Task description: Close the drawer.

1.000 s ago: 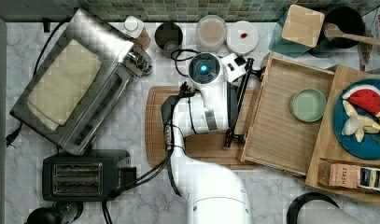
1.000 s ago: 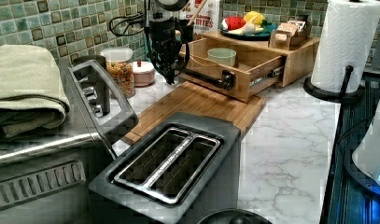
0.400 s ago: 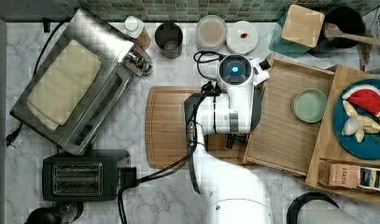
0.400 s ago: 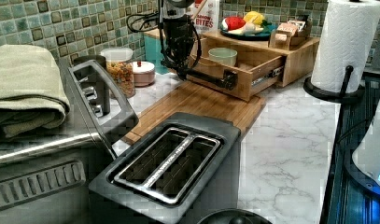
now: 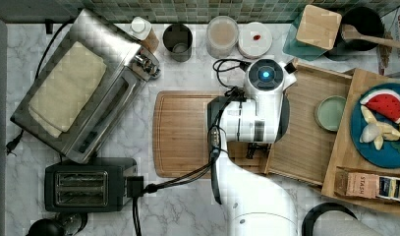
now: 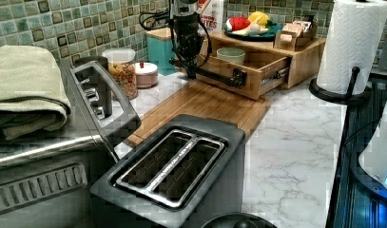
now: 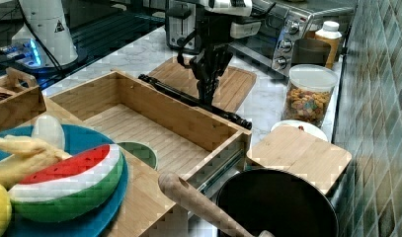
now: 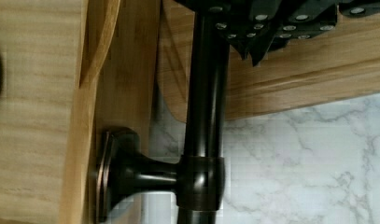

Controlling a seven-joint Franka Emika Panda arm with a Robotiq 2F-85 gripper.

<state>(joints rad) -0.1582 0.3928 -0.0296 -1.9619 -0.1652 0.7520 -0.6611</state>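
We see drawer (image 7: pixel 154 123) pulled out over cutting board (image 5: pixel 185 132), bowl (image 5: pixel 330 113) inside. Gripper (image 7: pixel 207 91) sits at black bar handle (image 7: pixel 188 101), bar's long axis crosswise to push. Jaw state: nearly shut.

The drawer (image 5: pixel 305 142) is light yellow-brown wood with thin lines running along its floor. Its long handle (image 7: pixel 188 100) is black and shiny. The tool (image 7: pixel 207 94) is black too, and the arm (image 5: pixel 256 115) above it is white with a glowing blue dot. A pale green bowl (image 5: pixel 330 113) sits in the drawer. The desk (image 6: pixel 295 137) is white with grey marble veins. The cutting board (image 5: pixel 183 132) is warm brown wood. The plate (image 5: pixel 384 152) is blue, with a red and green watermelon slice (image 7: pixel 65 185). The wall tiles (image 6: pixel 62 28) are small green squares.
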